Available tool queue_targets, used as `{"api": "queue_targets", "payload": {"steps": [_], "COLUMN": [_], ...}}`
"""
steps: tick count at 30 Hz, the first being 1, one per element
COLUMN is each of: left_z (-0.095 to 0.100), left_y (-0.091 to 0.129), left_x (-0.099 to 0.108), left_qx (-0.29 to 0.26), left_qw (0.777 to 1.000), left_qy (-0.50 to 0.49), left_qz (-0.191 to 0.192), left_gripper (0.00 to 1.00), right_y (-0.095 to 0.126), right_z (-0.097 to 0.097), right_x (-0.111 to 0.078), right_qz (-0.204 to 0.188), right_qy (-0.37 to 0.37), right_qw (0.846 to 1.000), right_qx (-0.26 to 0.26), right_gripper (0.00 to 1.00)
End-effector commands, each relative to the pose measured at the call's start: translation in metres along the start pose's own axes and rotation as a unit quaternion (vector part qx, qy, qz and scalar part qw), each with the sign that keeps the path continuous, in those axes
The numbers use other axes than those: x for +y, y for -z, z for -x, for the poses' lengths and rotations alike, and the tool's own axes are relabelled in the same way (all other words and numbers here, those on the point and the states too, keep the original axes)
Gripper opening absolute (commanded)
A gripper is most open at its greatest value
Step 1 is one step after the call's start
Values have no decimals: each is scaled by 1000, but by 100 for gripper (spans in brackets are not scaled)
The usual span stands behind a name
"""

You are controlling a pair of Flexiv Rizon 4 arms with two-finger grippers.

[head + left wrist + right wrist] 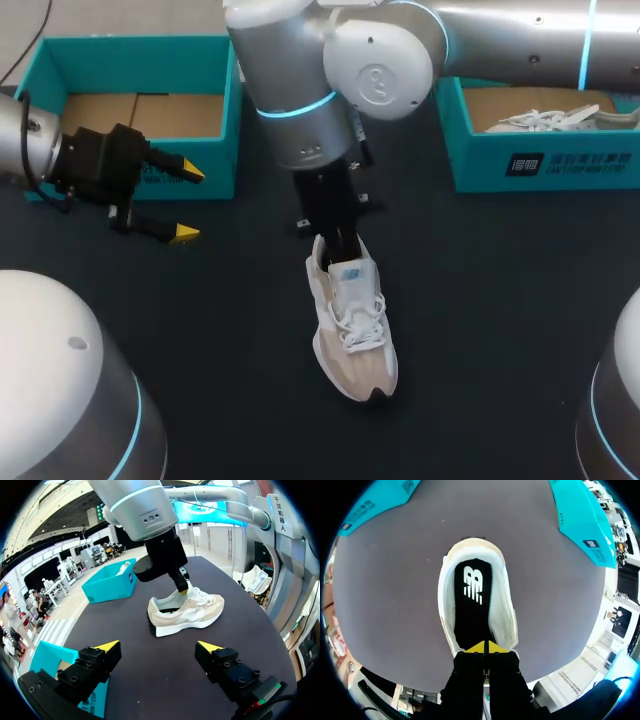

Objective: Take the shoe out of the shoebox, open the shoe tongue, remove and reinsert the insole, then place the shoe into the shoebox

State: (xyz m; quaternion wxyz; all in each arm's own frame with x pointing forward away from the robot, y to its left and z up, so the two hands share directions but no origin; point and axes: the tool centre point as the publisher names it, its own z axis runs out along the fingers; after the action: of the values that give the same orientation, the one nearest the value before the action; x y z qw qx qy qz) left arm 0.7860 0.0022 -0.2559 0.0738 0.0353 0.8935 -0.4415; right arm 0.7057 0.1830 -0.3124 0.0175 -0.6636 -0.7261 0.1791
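Observation:
A beige and white shoe stands upright on the dark table, toe toward the front edge. My right arm reaches past the middle; its gripper is shut, with its tips down in the shoe's opening just behind the tongue. From the right wrist, the black insole lies flat inside the shoe, and the shut yellow tips of the right gripper sit at its front end. I cannot see anything pinched between them. My left gripper hangs open and empty at the left, apart from the shoe.
An open teal shoebox with a cardboard floor stands at the back left, right behind my left gripper. A second teal box at the back right holds another white shoe.

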Motion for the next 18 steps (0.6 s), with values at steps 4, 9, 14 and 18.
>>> {"api": "queue_targets", "payload": {"steps": [4, 9, 14, 18], "left_z": [-1, -1, -1, -1], "left_y": [0, 0, 0, 0], "left_x": [0, 0, 0, 0], "left_qx": [-1, -1, -1, -1], "left_qw": [1000, 1000, 1000, 1000], "left_qy": [0, 0, 0, 0], "left_qz": [1, 1, 1, 1], "left_gripper": [100, 100, 100, 100], "right_y": [-8, -8, -11, -14], "right_z": [-3, -11, -17, -19], "right_x": [1, 15, 26, 33], "right_qz": [3, 10, 11, 11], "right_qy": [-3, -2, 7, 14], "right_qw": [1000, 1000, 1000, 1000], "right_qx": [15, 19, 19, 16], "right_gripper": [0, 0, 0, 0]}}
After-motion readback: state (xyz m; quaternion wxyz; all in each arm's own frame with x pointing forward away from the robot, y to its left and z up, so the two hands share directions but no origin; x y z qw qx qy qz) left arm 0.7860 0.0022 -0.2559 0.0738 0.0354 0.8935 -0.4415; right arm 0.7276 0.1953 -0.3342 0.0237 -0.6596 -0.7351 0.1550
